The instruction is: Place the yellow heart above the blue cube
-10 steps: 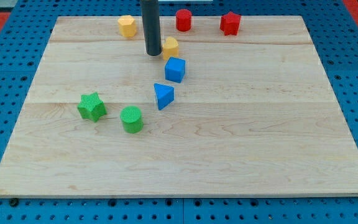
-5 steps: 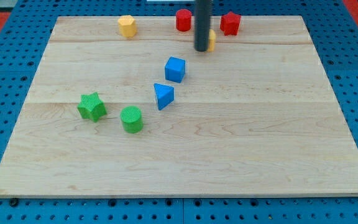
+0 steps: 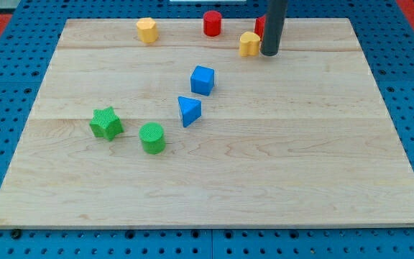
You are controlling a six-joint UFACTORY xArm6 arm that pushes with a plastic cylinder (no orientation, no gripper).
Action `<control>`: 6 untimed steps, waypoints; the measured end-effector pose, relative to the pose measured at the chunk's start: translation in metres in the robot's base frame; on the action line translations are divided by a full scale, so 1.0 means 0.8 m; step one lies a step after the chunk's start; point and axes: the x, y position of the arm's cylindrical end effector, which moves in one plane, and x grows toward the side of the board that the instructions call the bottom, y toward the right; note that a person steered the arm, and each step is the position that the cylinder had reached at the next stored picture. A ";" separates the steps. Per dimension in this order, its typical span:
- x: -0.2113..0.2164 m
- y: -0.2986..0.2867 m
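The yellow heart [image 3: 249, 44] lies near the view's top, up and to the right of the blue cube [image 3: 203, 79]. My tip [image 3: 269, 53] rests on the board just right of the yellow heart, close to it or touching. The rod hides most of a red block [image 3: 260, 24] behind it.
A yellow hexagon block [image 3: 146, 30] and a red cylinder [image 3: 212, 23] sit along the view's top edge. A blue triangle [image 3: 189, 111] lies below the blue cube. A green star [image 3: 106, 122] and a green cylinder [image 3: 152, 137] sit at the left.
My tip has moved right from the heart's left side to its right side. The yellow heart has slid right and up, away from the blue cube.
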 end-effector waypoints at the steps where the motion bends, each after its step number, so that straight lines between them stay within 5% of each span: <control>1: -0.019 -0.023; 3: -0.059 -0.045; 4: -0.052 -0.091; 6: -0.025 -0.057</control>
